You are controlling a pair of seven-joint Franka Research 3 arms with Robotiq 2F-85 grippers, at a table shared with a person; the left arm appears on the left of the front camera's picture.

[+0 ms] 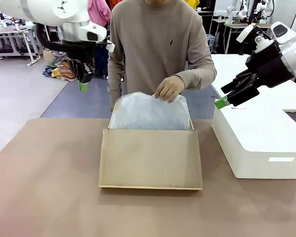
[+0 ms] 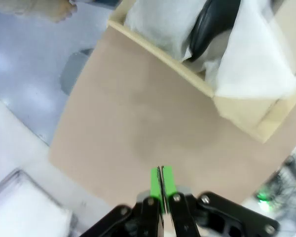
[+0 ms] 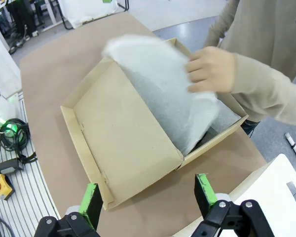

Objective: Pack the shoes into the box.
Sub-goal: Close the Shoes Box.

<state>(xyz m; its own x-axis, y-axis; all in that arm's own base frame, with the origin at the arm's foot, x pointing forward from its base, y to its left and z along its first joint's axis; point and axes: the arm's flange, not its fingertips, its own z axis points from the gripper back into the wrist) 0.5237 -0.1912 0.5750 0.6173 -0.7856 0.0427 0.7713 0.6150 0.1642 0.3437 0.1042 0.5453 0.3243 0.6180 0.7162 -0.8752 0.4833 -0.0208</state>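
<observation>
The tan box (image 1: pixel 150 158) lies mid-table with its flat lid folded open toward me. White tissue paper (image 1: pixel 150 112) billows over its inside, and a person's hand (image 1: pixel 170 88) holds it up from the far side. In the left wrist view a glossy black shoe (image 2: pixel 214 22) shows partly between the tissue folds inside the box (image 2: pixel 246 111). My left gripper (image 1: pixel 82 81) hangs high at the left, shut on nothing, green pads (image 2: pixel 166 180) together. My right gripper (image 1: pixel 228 99) hovers open at the right, above the white block.
A large white rectangular block (image 1: pixel 256 143) stands on the table right of the box, under my right gripper. Bare brown tabletop (image 1: pixel 44 187) spreads left of and in front of the box. The person stands close at the far edge.
</observation>
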